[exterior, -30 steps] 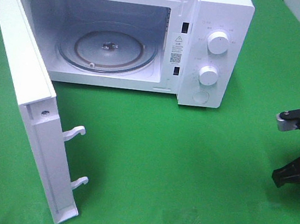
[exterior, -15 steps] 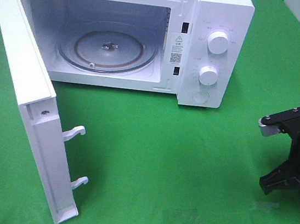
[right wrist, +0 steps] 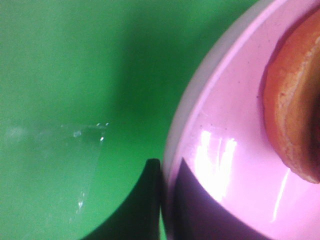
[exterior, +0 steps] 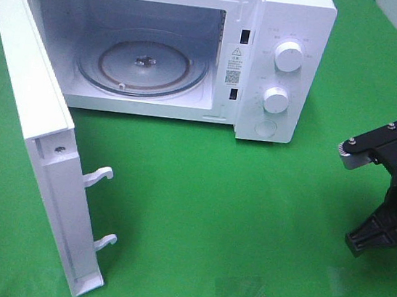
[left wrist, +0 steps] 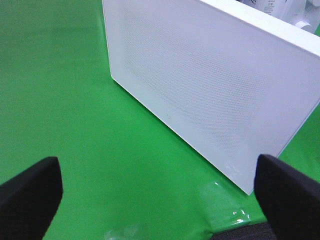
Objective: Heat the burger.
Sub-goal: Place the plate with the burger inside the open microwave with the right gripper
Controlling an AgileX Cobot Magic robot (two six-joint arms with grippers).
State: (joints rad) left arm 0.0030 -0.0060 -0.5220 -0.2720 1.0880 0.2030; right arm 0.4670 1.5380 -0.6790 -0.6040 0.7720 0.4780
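At the right edge of the high view, the right arm (exterior: 391,188) has shifted over the last second: it came in from the frame's border toward the middle, and its silver-tipped bracket (exterior: 350,152) now tilts upward. Nothing else has moved. The microwave (exterior: 283,64) stands at the far side, its door (exterior: 39,135) swung wide to the left and the turntable (exterior: 143,64) bare. I read this as the carry getting under way (the way into the cavity is already clear), though the load itself is out of the high view.

The right end effector (right wrist: 167,170) is closed on the rim of the pink plate (right wrist: 225,150), the rim pinched between its dark fingers. The burger (right wrist: 295,95) sits on that plate, only its brown bun edge showing, somewhere at the right side of the scene. The left end effector (left wrist: 160,200) is spread wide and holds nothing; it faces the door's outer face above the green surface (left wrist: 60,90).
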